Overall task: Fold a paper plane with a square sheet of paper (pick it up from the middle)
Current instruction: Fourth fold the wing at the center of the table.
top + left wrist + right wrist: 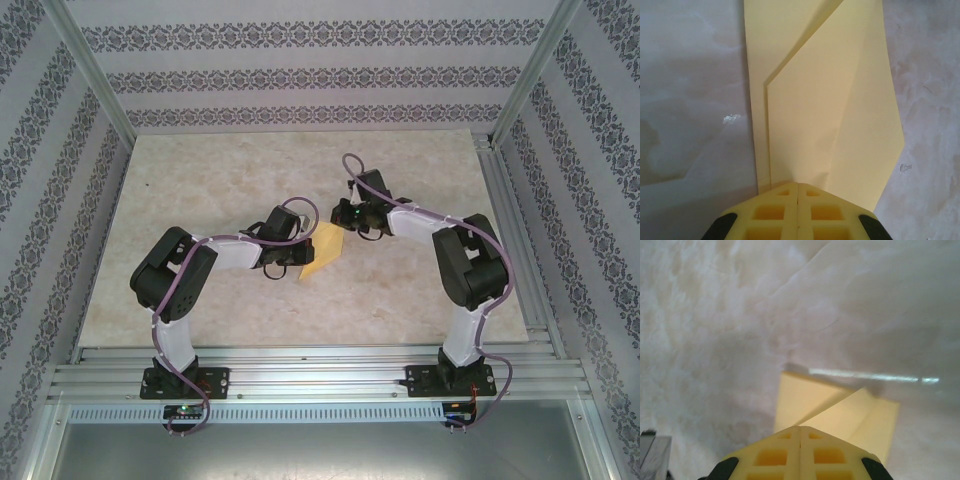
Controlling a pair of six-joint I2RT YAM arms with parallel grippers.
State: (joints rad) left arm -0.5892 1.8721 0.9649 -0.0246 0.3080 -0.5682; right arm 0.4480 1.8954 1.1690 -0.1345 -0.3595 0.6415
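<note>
The yellow sheet of paper [323, 255] lies on the marble table [200, 200] between my two grippers, folded over with diagonal flaps into a narrow pointed shape, a partial paper plane. My left gripper [303, 244] is shut at the paper's left edge. In the left wrist view its joined fingertips [798, 184] rest on the near end of the paper [830, 100], where a folded flap and a small wrinkle meet. My right gripper [343, 223] is shut at the paper's far right corner. In the right wrist view its tips [800, 428] sit over the folded paper [805, 400]. I cannot tell whether either pinches a layer.
An aluminium rail [320, 375] runs along the near table edge and another rail [520, 240] down the right side. Patterned walls [300, 80] enclose the table. Both arms' elbows [170, 275] [470, 260] rise beside the paper.
</note>
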